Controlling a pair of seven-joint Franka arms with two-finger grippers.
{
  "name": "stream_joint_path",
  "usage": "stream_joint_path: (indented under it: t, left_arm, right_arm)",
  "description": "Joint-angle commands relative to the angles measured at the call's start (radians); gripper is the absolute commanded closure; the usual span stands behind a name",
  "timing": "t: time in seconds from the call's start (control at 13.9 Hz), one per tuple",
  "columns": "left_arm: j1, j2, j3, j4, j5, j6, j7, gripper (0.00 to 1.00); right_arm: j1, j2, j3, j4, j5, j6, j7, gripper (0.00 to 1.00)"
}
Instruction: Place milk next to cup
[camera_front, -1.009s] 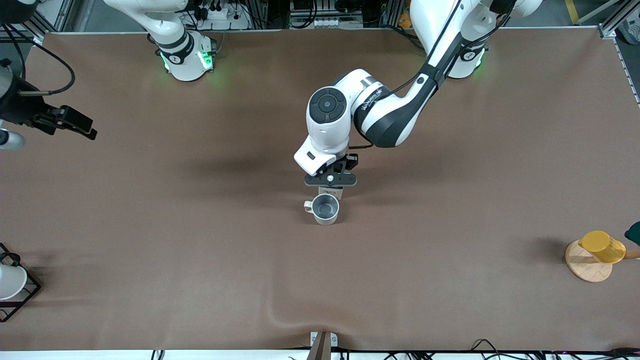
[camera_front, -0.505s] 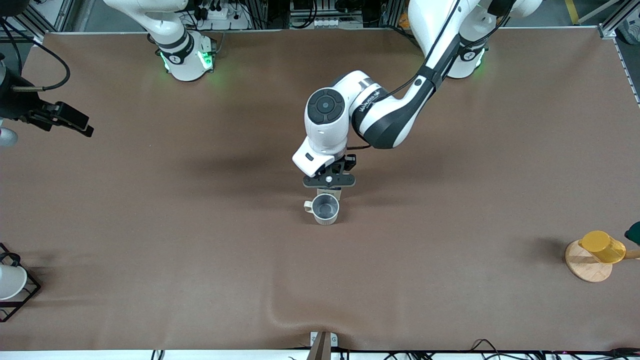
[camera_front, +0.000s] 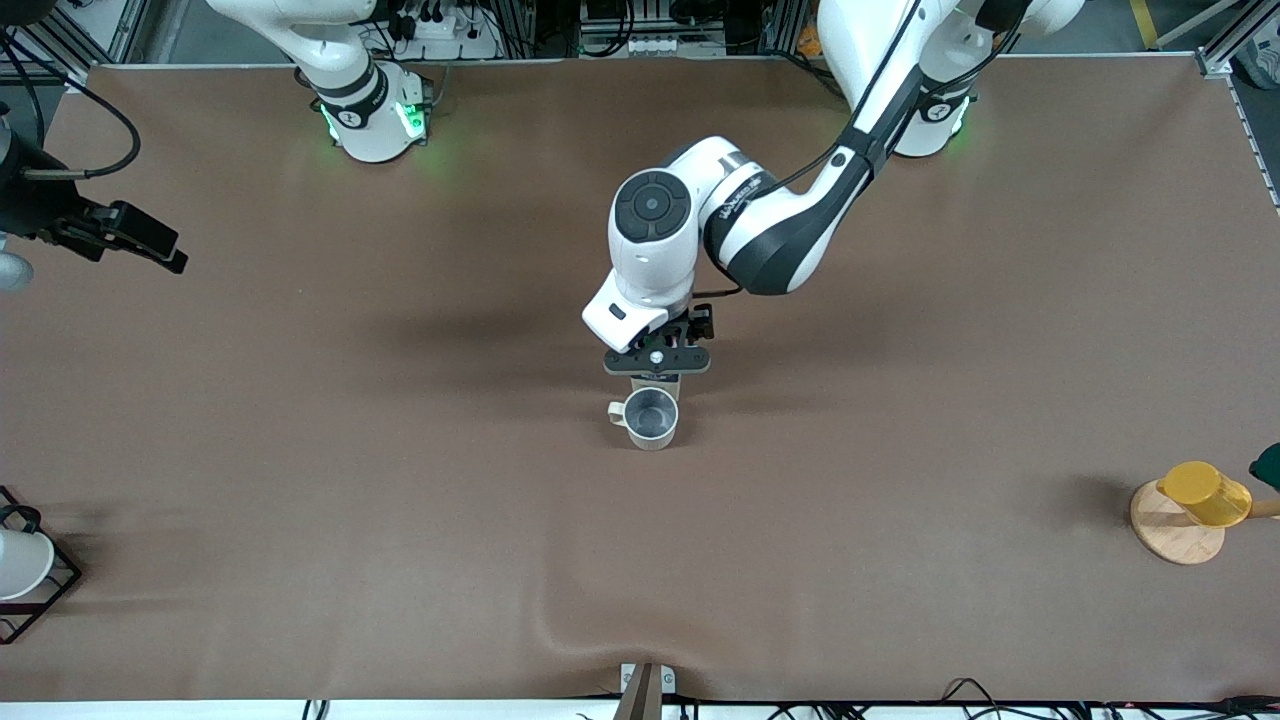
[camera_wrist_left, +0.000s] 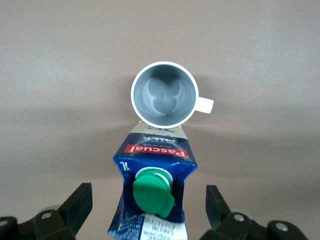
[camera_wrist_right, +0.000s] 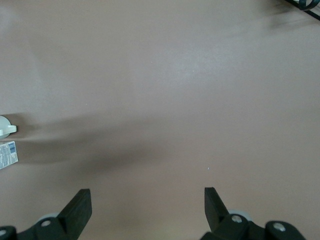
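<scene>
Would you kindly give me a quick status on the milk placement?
Left claw open, over the milk carton. Carton standing beside the beige mug, apparently touching it. Right claw open, waiting at the right arm's end. Nothing in the way.

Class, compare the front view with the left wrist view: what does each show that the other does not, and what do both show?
Front view only: both arms, the right gripper waiting at the right arm's end of the table, a yellow cup on a wooden base, and a white cup in a wire rack.

Left wrist view only: the milk carton's green cap and red label band, with the open left gripper fingers clear of its sides.

Both: the cup with the milk right beside it.
</scene>
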Motion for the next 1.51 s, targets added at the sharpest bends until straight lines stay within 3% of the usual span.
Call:
stream_joint_path:
  t: [0.0,0.5,0.86,1.01,1.44]
  left_arm:
    - [0.015,-0.089,0.008,-0.005,0.012,-0.059,-0.02,0.0]
    - [0.249,-0.294,0.008,-0.026,0.025,-0.219,0.009,0.0]
    - [0.501,-0.405,-0.004,-0.036,-0.008,-0.313,0.336,0.0]
    - [0.547,-0.433,-0.011,-0.056,-0.035,-0.34,0.398,0.0]
    - [0.641,-0.617,-0.002,-0.305,-0.034,-0.262,0.553,0.0]
  right_arm:
    - [0.009,-0.013,-0.014,0.001,0.002,-0.007,0.025,0.0]
    - [-0.031,-0.004,-0.017,0.037,-0.007,-0.094,0.002,0.0]
    - [-0.033,0.001,-0.017,0.035,-0.009,-0.094,0.006,0.0]
    - [-0.031,0.001,-0.018,0.037,-0.01,-0.083,0.008,0.0]
    - [-0.024,0.015,-0.017,0.037,-0.003,-0.062,0.009,0.0]
